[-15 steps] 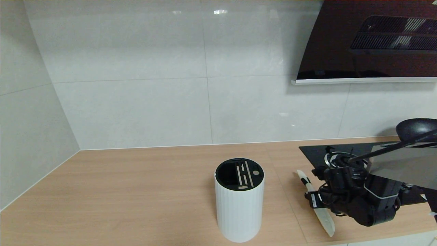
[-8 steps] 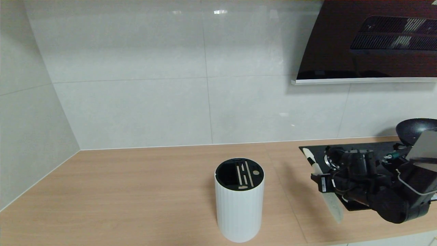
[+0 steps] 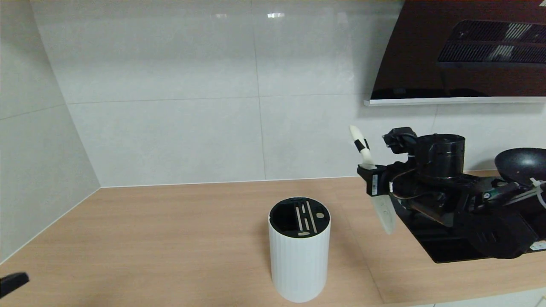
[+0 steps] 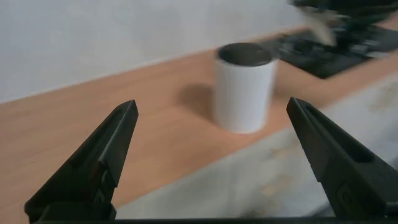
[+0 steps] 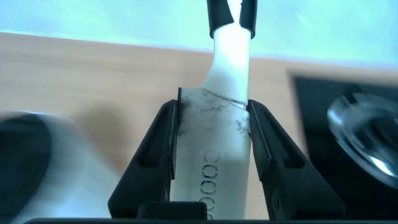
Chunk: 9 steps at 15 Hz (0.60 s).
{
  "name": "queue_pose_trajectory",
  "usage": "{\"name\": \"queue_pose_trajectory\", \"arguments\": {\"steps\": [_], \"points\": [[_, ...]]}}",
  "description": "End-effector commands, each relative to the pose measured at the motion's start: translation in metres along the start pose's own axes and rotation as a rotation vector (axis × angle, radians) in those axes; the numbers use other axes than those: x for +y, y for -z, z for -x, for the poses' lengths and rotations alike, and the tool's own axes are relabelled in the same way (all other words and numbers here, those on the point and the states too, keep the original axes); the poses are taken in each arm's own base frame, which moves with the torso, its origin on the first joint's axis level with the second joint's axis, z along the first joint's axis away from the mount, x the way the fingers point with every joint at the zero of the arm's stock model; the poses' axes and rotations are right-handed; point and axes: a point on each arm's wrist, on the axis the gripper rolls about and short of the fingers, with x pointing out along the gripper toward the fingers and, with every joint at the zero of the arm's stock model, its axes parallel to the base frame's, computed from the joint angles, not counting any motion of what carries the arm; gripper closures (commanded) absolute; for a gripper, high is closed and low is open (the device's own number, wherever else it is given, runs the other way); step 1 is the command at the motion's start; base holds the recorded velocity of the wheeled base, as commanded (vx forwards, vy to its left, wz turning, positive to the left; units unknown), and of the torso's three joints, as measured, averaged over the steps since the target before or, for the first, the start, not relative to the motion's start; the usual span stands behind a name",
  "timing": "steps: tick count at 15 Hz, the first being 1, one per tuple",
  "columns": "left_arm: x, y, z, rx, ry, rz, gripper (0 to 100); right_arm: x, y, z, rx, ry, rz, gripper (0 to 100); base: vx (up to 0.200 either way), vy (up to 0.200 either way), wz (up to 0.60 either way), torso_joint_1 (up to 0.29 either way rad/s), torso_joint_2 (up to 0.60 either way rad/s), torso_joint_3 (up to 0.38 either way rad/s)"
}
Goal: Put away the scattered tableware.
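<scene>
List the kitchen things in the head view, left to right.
White ribbed cylindrical holder, white knife with black-banded handle, black glass cooktop, black round pan.

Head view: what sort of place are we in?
Most likely a kitchen: a hood over a black cooktop, a pan by it, and a wooden counter against tiled walls.

A corner is formed by walls [image 3: 170,85] clad in large, pale, glossy tiles, on which overhead light is reflected. A light wooden countertop [image 3: 149,238] is run beneath them. A black cooktop [image 3: 426,245] is set into it, under a dark slanted range hood [image 3: 426,55].
</scene>
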Motion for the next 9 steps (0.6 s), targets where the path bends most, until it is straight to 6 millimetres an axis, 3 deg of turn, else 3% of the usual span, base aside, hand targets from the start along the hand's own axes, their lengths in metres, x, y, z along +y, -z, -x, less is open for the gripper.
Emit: {"name": "queue_pose_trajectory", "arguments": {"steps": [1, 4, 7, 9], "points": [[0.021, -0.058, -0.092, 0.140, 0.243, 0.188, 0, 0.025, -0.019, 0.031, -0.058, -0.088, -0.039, 100, 0.000, 0.000, 0.00, 0.000, 0.00, 0.000], [0.005, -0.065, -0.142, 0.117, 0.393, 0.434, 0, 0.038, -0.030, 0.051, -0.094, -0.148, -0.061, 100, 0.000, 0.000, 0.00, 0.000, 0.00, 0.000], [-0.002, -0.040, -0.178, 0.146, 0.393, 0.552, 0, 0.056, -0.028, 0.067, -0.049, -0.219, -0.098, 100, 0.000, 0.000, 0.00, 0.000, 0.00, 0.000], [-0.008, -0.036, -0.194, 0.101, 0.383, 0.613, 0, 0.071, -0.025, 0.076, -0.002, -0.273, -0.107, 100, 0.000, 0.000, 0.00, 0.000, 0.00, 0.000]]}}
